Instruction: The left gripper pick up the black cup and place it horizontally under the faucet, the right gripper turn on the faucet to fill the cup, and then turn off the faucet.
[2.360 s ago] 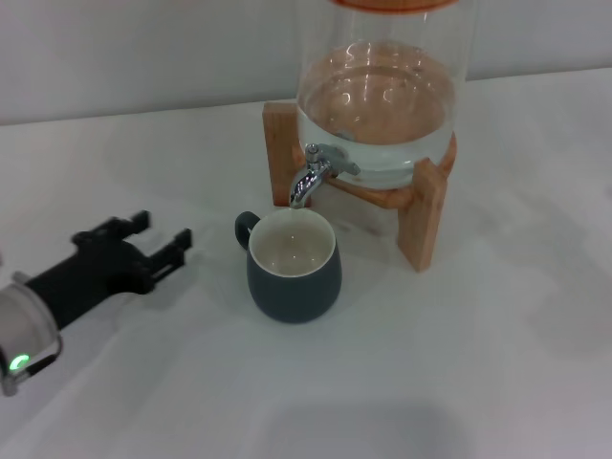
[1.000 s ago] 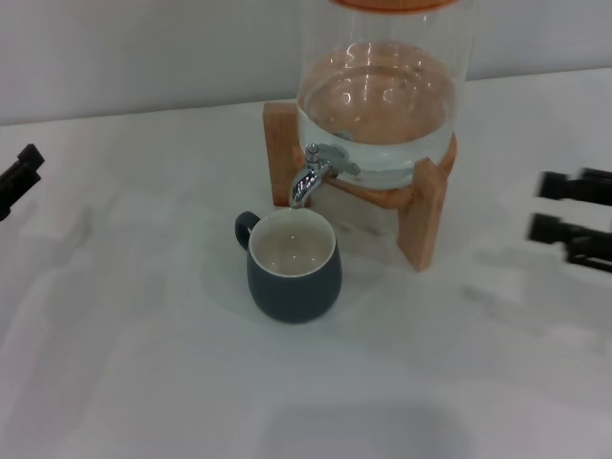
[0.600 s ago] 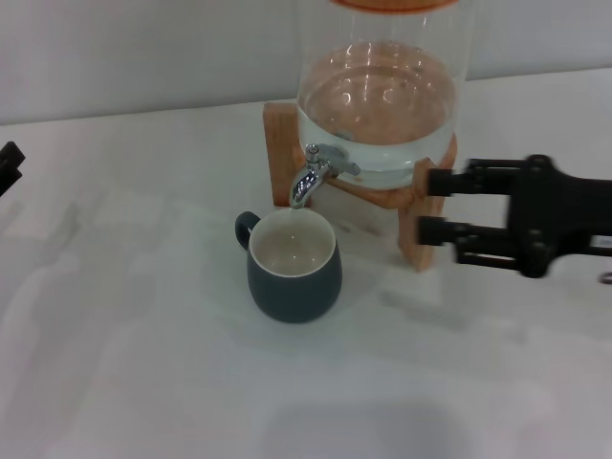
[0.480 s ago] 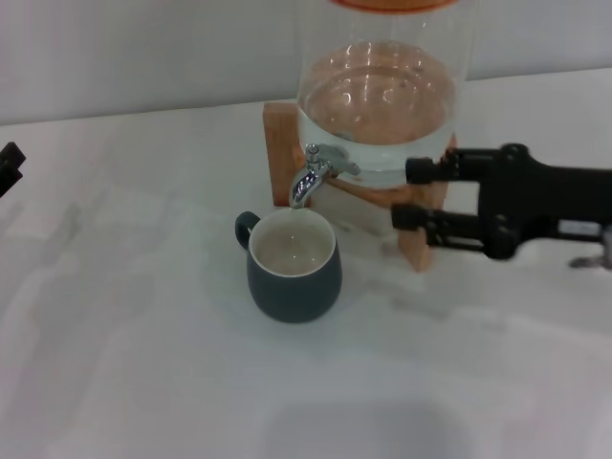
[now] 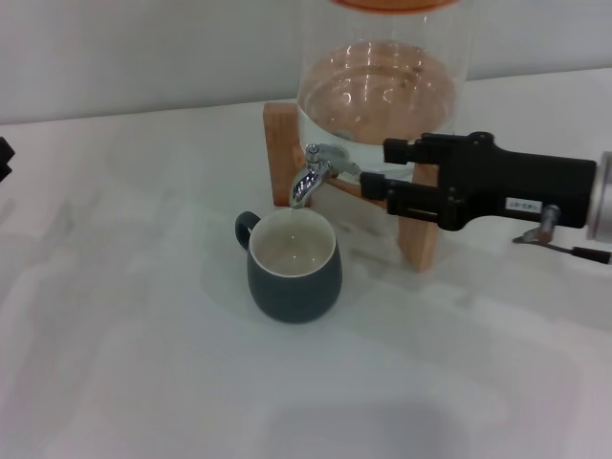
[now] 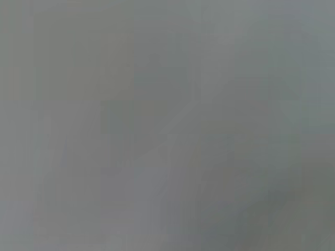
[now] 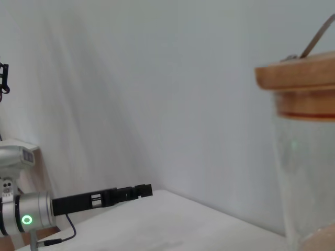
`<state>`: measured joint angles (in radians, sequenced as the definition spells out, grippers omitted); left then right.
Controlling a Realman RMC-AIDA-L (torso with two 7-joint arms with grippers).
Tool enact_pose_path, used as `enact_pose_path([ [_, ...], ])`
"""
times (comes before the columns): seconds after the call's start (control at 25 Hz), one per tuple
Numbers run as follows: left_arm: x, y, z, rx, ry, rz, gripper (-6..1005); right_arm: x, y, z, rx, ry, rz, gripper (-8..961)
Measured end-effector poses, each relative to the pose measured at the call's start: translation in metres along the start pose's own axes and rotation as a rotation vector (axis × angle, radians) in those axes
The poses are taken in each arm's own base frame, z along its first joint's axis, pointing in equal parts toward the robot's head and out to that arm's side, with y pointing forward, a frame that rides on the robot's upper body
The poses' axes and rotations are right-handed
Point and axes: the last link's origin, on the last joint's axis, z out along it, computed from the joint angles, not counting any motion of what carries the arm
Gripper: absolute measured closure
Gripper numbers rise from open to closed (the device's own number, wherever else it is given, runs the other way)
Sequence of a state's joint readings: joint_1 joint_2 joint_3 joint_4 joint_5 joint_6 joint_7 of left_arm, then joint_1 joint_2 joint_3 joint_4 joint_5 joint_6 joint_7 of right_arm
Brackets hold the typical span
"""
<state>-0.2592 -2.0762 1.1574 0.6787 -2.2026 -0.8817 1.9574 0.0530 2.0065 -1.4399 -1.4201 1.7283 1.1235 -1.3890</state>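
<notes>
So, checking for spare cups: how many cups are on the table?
1. The black cup stands upright under the faucet, in front of the glass dispenser. Others could sit out of view.

A lab-like test bench: bare white table [image 5: 143,382], plain white wall [image 7: 157,78].

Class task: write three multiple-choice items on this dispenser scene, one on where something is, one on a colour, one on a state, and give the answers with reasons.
1. Where is the cup?
A. under the faucet
B. behind the dispenser
C. in a gripper

2. What colour is the cup's inside?
A. red
B. cream-white
C. black

3. How is the right gripper?
A. open beside the faucet
C. shut on the cup
B. out of view

Answers: 1 A, its rim sits below the spout. 2 B, the pale interior shows. 3 A, its fingers stand apart next to the lever.
</notes>
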Motion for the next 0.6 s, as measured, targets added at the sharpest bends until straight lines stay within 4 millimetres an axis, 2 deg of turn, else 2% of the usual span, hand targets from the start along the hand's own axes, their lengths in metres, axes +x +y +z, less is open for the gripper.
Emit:
enact_pose_path([
  [0.36, 0.005, 0.000, 0.000, -0.006, 0.015, 0.008, 120, 0.004, 0.001, 0.013, 0.053, 0.004, 0.013, 359],
  [0.6, 0.006, 0.003, 0.000, -0.022, 0.023, 0.010, 120, 0.006, -0.001, 0.014, 0.076, 0.005, 0.017, 359],
])
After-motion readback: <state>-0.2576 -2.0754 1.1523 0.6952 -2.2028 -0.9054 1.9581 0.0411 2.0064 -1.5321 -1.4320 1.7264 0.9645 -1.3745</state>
